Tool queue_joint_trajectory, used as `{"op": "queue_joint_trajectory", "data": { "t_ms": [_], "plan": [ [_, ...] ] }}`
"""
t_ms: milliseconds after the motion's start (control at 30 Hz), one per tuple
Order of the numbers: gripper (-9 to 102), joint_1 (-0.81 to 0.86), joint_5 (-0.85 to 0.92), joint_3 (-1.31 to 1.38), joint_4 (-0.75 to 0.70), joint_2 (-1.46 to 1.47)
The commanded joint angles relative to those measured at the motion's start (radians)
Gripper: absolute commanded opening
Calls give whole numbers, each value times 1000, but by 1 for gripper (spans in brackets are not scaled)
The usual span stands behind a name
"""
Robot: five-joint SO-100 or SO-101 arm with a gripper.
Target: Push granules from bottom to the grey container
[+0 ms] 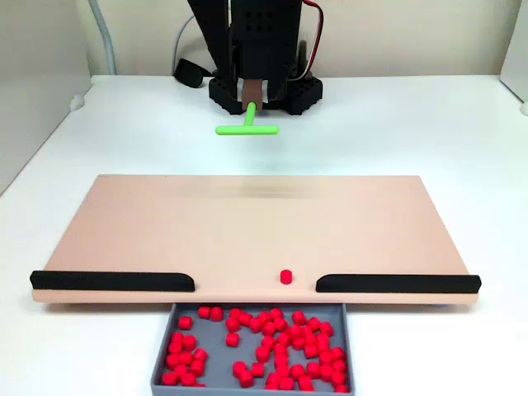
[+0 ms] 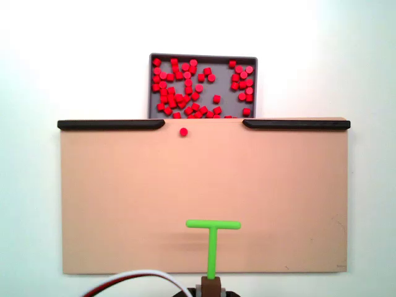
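Observation:
Most of the red granules (image 1: 272, 346) (image 2: 179, 93) lie in the grey container (image 1: 216, 356) (image 2: 221, 80) at the edge of the tan board (image 1: 247, 223) (image 2: 185, 185). A single granule (image 1: 285, 276) (image 2: 184, 132) rests on the board in the gap between the two black strips, just short of the container. My gripper (image 1: 252, 89) (image 2: 210, 286) is shut on the stem of a green T-shaped tool (image 1: 247, 129) (image 2: 213, 224). The tool's bar hangs over the board's opposite side, far from the lone granule and apparently raised off the surface.
Two black strips (image 1: 111, 280) (image 1: 396, 283) (image 2: 111, 124) (image 2: 296, 124) line the board edge on either side of the gap. The arm's black base (image 1: 264, 95) stands behind the board. White and red cables (image 2: 136, 281) trail by the gripper. A white table surrounds the board.

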State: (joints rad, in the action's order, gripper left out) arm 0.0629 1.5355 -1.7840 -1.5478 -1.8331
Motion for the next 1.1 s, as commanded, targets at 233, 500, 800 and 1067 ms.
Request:
{"op": "queue_joint_trajectory", "data": {
  "t_ms": [233, 500, 800, 1067],
  "plan": [
    [0, -9, 69, 32, 3, -12],
    [0, -9, 75, 32, 3, -9],
    [0, -23, 63, 32, 3, -8],
    [0, -29, 63, 32, 3, -11]
  ]
}}
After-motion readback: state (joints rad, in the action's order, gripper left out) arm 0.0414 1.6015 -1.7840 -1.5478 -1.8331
